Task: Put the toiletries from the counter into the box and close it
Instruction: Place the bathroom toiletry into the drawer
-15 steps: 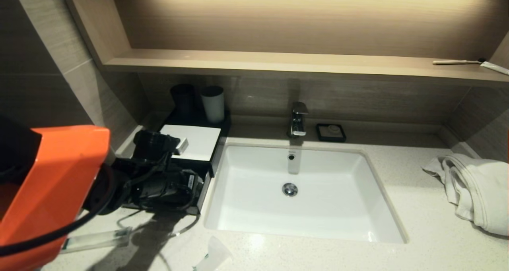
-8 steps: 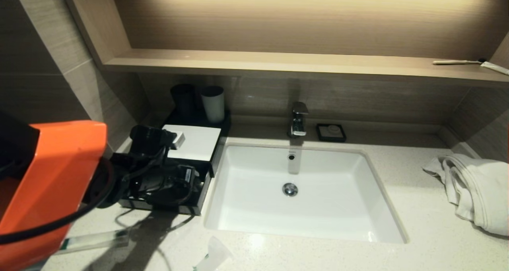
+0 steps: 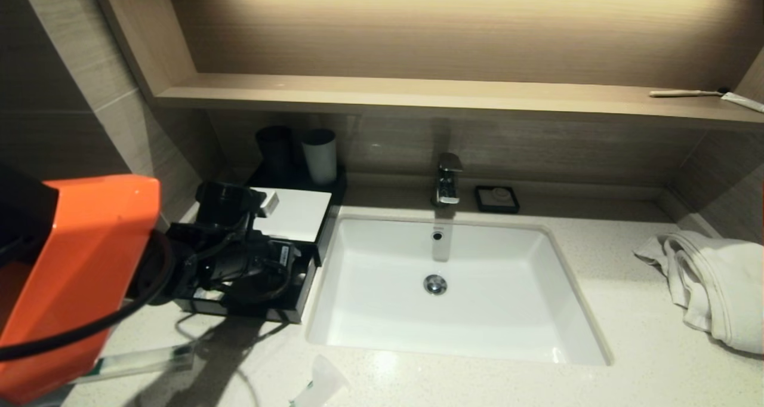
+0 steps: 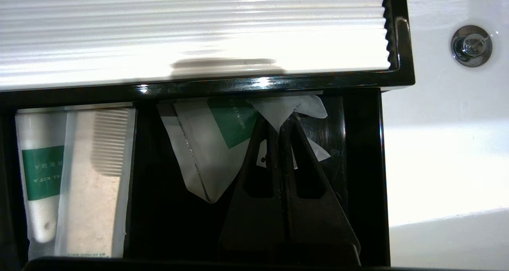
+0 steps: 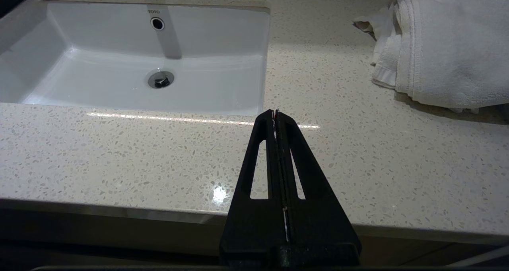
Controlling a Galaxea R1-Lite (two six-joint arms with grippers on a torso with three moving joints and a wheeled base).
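The left gripper [image 4: 280,122] sits inside the open black box [image 4: 364,171] at the counter's left edge, its fingers pinched together on a white sachet [image 4: 284,108] — a green-labelled packet [image 4: 206,144] lies beside it. A comb [image 4: 97,179] and tube [image 4: 39,175] fill the neighbouring compartment. Two more packets [image 3: 140,359] [image 3: 319,383] lie on the counter's front edge. The right gripper [image 5: 275,114] hovers over the front edge, fingers pressed together, holding nothing.

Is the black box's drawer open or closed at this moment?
Open. The drawer is pulled out past the white lid, exposing packets inside, with the left gripper shut on a white packet.
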